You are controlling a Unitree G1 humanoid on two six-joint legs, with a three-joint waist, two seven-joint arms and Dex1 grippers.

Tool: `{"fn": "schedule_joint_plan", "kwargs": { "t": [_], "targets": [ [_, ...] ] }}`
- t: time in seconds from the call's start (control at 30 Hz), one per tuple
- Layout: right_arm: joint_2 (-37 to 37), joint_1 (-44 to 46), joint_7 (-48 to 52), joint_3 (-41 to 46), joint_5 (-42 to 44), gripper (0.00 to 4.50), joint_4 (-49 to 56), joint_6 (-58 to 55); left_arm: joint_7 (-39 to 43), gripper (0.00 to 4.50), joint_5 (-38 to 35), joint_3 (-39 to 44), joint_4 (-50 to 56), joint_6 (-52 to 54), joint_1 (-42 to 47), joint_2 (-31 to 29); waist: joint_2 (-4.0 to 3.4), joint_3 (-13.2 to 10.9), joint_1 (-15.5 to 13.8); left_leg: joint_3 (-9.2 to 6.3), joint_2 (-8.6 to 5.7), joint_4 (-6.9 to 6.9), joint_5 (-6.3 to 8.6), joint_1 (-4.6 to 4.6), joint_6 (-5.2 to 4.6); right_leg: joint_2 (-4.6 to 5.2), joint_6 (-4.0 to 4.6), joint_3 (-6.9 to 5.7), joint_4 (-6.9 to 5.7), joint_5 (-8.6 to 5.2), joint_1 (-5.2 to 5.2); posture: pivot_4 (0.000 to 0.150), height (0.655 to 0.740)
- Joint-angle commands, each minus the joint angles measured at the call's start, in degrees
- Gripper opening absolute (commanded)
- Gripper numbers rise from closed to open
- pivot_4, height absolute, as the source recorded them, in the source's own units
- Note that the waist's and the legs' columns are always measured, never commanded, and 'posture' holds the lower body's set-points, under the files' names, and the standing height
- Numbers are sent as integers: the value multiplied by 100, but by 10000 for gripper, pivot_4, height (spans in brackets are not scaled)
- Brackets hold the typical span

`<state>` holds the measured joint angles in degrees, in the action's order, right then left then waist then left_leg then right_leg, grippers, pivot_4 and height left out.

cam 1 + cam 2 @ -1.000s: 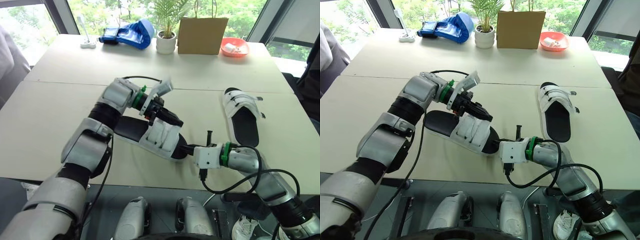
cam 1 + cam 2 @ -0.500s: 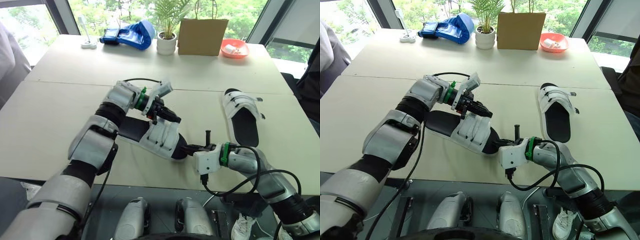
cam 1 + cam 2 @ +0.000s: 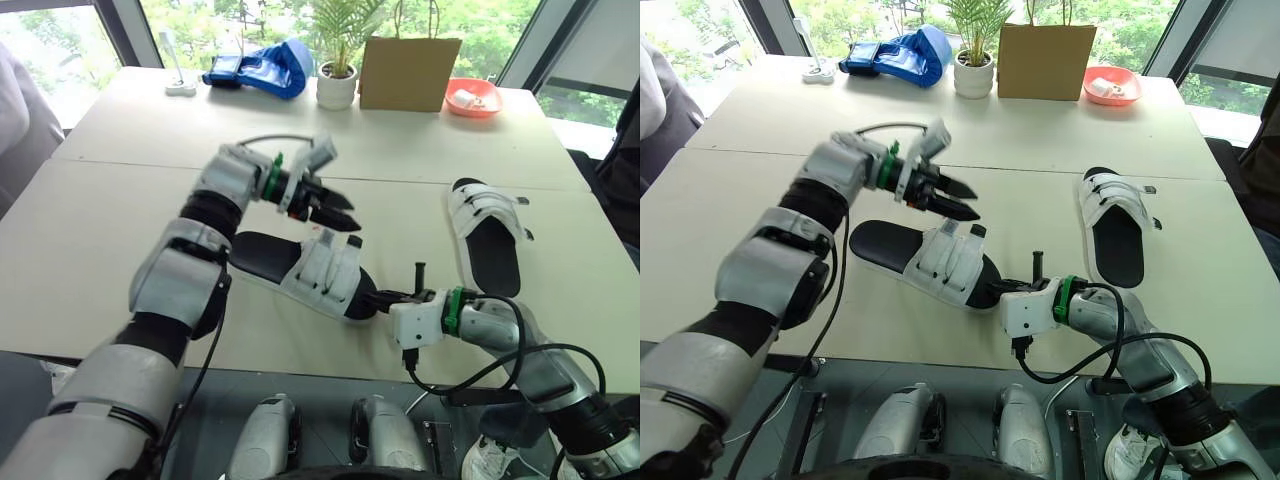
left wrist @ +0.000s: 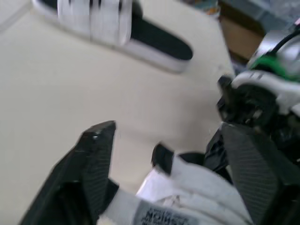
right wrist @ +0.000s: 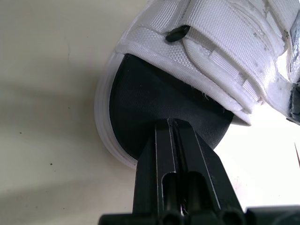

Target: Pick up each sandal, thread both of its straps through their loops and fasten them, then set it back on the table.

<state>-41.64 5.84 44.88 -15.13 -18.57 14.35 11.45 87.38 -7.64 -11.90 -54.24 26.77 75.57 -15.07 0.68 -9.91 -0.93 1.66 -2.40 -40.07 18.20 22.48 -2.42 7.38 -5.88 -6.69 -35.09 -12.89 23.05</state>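
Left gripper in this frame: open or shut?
Open. The left gripper hovers above the near sandal, and both the head views and the left wrist view show its two black fingers spread wide apart.

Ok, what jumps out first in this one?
A black-and-white sandal lies near the front of the table, with the left gripper hovering open just above its straps. The right gripper, shut, touches its toe end. A second sandal lies apart on the robot's right.
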Motion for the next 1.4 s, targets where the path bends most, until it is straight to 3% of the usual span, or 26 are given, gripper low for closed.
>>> {"fn": "schedule_joint_plan", "kwargs": {
  "t": [0.03, 0.17, 0.33, 0.47, 0.53, 0.6, 0.73, 0.83, 0.93, 1.1, 1.17, 1.27, 1.4],
  "targets": [
    [-39, -395, 297, -384, -102, 0, -203, -269, 192, 43993, 0, -187, 772, -106, -224, 103, -1, 1, -6, 0, 0, 0, 0, -3, -1, 1, 0, -1, 3, 0, -5, 1500, 7209],
    [-19, -412, 283, -395, -101, 0, -148, -331, 195, 43993, 320, -593, 1119, -448, -640, 49, -7, 3, 13, 0, 0, 1, 1, -8, 0, 0, 0, 0, 1, -1, -6, 1500, 7209],
    [-5, -463, 237, -389, -124, 0, -108, -381, 205, 20332, 774, -1091, 964, -855, -818, 16, -5, 3, 1, 0, 0, 0, 0, -5, 1, -6, 0, -1, 0, -1, -4, 1500, 7209],
    [-11, -523, 192, -388, -154, 0, -87, -387, -649, 221, 1118, -1104, 330, -1546, -685, 269, -4, 3, -10, 0, 0, 0, 1, -6, -1, -2, 0, -1, 2, -1, -6, 1500, 7209],
    [9, -589, 135, -361, -147, 0, -34, -429, -1523, 221, 1331, -1015, -265, -1679, -470, 432, -1, 4, -23, -1, 0, 0, 2, -6, -3, 0, 0, -1, 2, -1, -5, 1500, 7209],
    [23, -652, 79, -316, -125, 0, 68, -497, -1806, 221, 1369, -901, -645, -1887, -347, 458, -2, 4, -16, 0, 0, 0, 3, -6, -6, 1, -1, 0, 1, -1, -4, 1500, 7209],
    [13, -791, -23, -131, -62, 0, 373, -623, -1590, 221, 1048, -449, -901, -1970, -177, 353, -2, 4, -12, 1, 0, 1, 4, -1, -7, -5, -4, -1, -2, -3, 3, 1500, 7209],
    [187, -1057, -41, 486, 673, 0, 1188, -1352, -838, 221, 521, 57, -534, -1683, -183, -28, -1, 0, -6, 2, -2, 0, 4, 8, -7, -6, -4, -2, -2, -3, 11, 1500, 7209],
    [317, -1788, 134, 2015, 2698, 8429, 2851, -3014, 422, 8277, -468, -32, 921, -84, -641, -1113, -38, -25, 41, 1, -1, -2, 2, 46, -3, 0, -3, -3, -6, -2, 47, 1500, 7209],
    [16, -2787, 459, 4067, 5201, 34093, 4193, -4469, 512, 32864, -1716, -627, 3423, 1080, -2000, -2565, -76, -39, 0, -2, 2, -1, 1, 20, 0, 7, 0, -4, 9, 3, 12, 1500, 7209],
    [-194, -3268, 633, 4977, 6232, 44489, 4449, -4788, 512, 43505, -1853, -697, 3944, 1363, -2381, -2822, -78, -43, -83, -9, 1, -2, 4, -1, 0, 12, 1, -9, 12, 1, -13, 1500, 7209],
    [-488, -3556, 563, 5659, 7117, 45000, 4510, -5004, 497, 44707, -1765, -692, 4115, 1542, -2522, -2796, -63, -51, -191, -11, 0, -9, 8, -4, -6, 17, 6, -9, 12, 1, -20, 1500, 7209],
    [-834, -4128, 331, 6800, 8361, 45000, 4562, -5140, -223, 44707, -1322, -890, 3611, 1160, -2513, -1797, -81, -42, -319, -9, -10, -15, 33, -10, -52, 29, 9, 0, 16, -1, -29, 1500, 7209]
  ]
}}
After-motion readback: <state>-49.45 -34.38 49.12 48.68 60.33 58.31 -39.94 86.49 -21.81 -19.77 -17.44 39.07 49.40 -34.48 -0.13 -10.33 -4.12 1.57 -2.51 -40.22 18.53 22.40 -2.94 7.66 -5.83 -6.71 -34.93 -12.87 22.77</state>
